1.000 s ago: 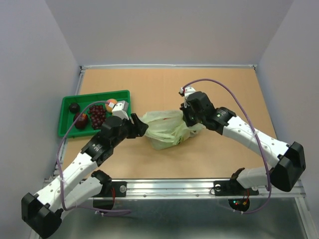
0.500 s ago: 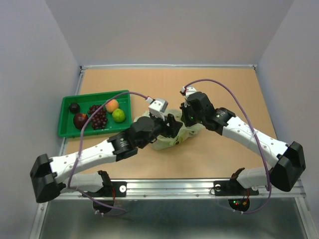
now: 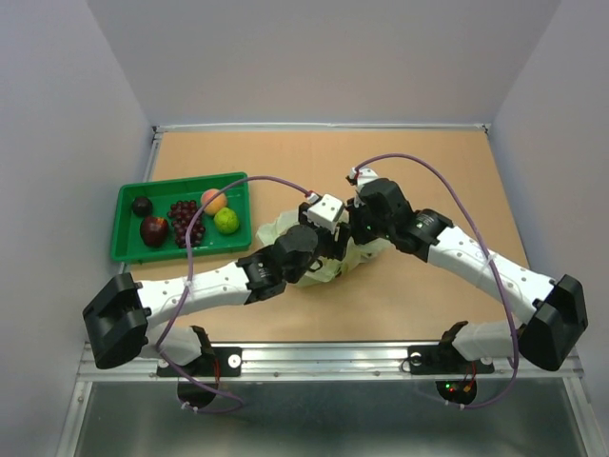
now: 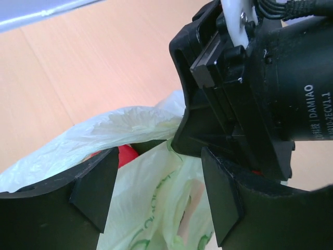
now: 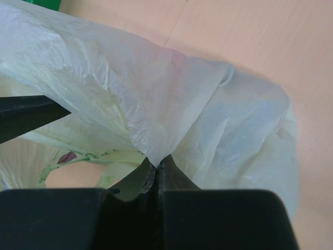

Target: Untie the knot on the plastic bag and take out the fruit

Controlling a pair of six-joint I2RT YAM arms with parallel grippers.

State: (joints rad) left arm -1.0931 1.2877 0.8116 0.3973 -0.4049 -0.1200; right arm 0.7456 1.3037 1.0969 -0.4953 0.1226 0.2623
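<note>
The plastic bag (image 3: pixel 274 229) lies in the middle of the table (image 3: pixel 428 162). The right gripper (image 5: pixel 156 167), arm bent inward, pinches its film tight. The left gripper (image 4: pixel 156 195), reaching low across, gapes over it.

Top external: high above and behind the arm bases (image 3: pixel 205 354), tilted down over the whole table (image 3: pixel 447 181); plastic bag (image 3: pixel 278 229) mid-view, distant.
Left wrist: right at the bag, looking across its top at the right arm's motor housing (image 4: pixel 291 78).
Right wrist: closest of all; bag film fills the view, facing perhaps toward the bag's left.
Shared: the bag's bunched top.
</note>
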